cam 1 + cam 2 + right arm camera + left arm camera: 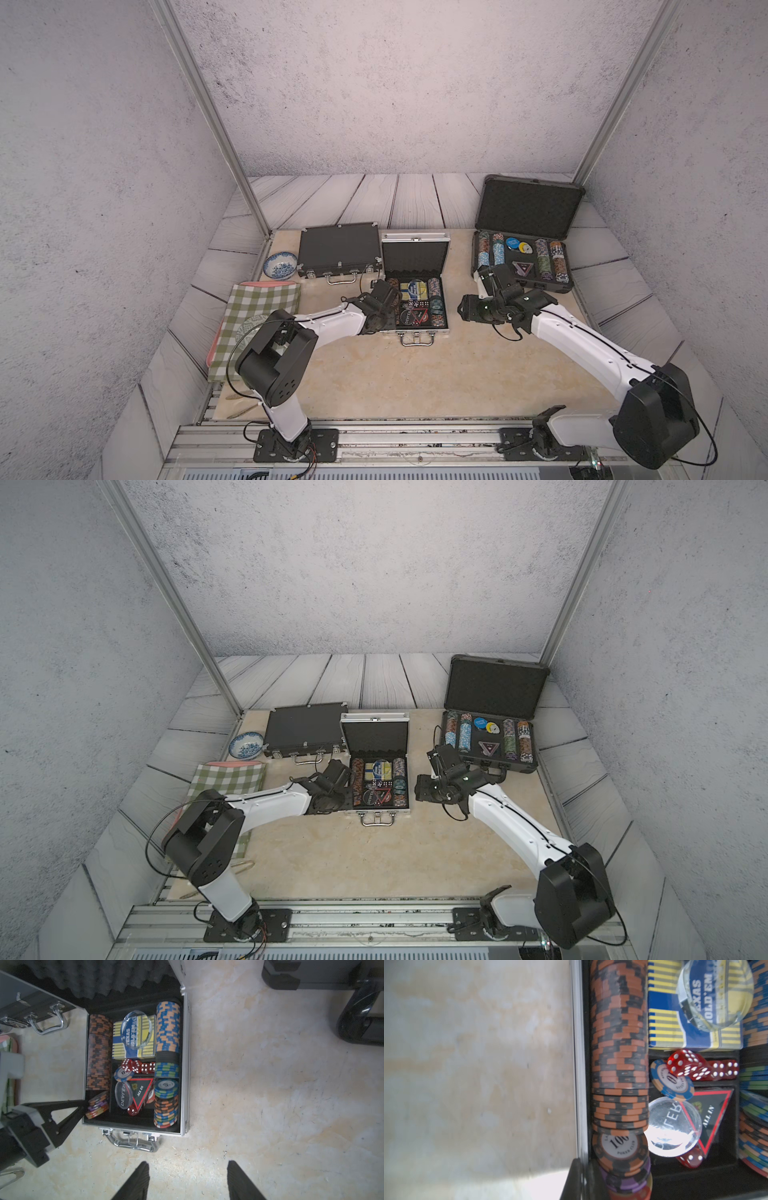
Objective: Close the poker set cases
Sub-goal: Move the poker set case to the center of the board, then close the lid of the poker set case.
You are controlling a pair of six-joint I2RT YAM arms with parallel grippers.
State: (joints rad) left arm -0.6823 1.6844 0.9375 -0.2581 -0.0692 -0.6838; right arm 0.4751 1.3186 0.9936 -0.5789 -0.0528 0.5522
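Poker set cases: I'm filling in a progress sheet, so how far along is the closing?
Done: the black case lies shut. In hand: the silver case stands open, with the left gripper shut on its side rim; the right gripper hangs open over the bare table. Left: closing that one and the larger dark-grey case, which is also open.

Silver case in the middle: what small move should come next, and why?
Probably finish shifting the silver case, open the left pincer to let go of the side wall of the case and reach behind its upright lid to tip it forward; that lid stands open over the chips.
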